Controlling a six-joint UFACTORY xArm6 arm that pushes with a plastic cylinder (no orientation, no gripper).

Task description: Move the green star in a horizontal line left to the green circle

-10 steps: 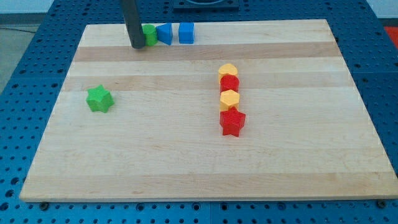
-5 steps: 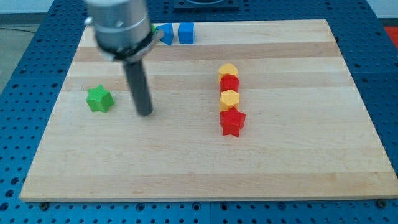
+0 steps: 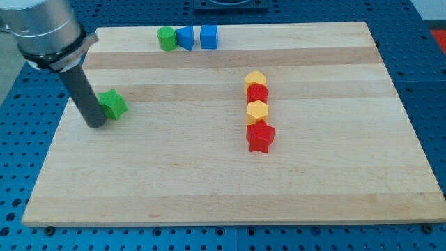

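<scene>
Wooden board [image 3: 230, 174], pale and striped, filled most of the view over a blue pegboard bench [image 3: 428, 104]. Carried no pincer at all, only a straight dark rod under a grey wrist, so nothing to call wide, narrow or holding. Planted my tip [image 3: 95, 125] near the board's left edge, touching or just short of the green star [image 3: 112, 104] on that star's left and slightly lower side; contact impossible to confirm.

Lay the green star in the left part of the board, well below and to the left of the green circle [image 3: 166, 38]. Sat that circle at the view's top, touching a blue block [image 3: 185, 37], with a second blue block [image 3: 209, 36] just beside. Stood a column right of centre: yellow heart [image 3: 256, 79], red block [image 3: 258, 93], yellow hexagon [image 3: 258, 111], red star [image 3: 260, 137], each touching the next.

Judged the task barely begun: star nowhere near level with the circle. Left to do: push it up the board to a spot just left of the circle, in line with it.
</scene>
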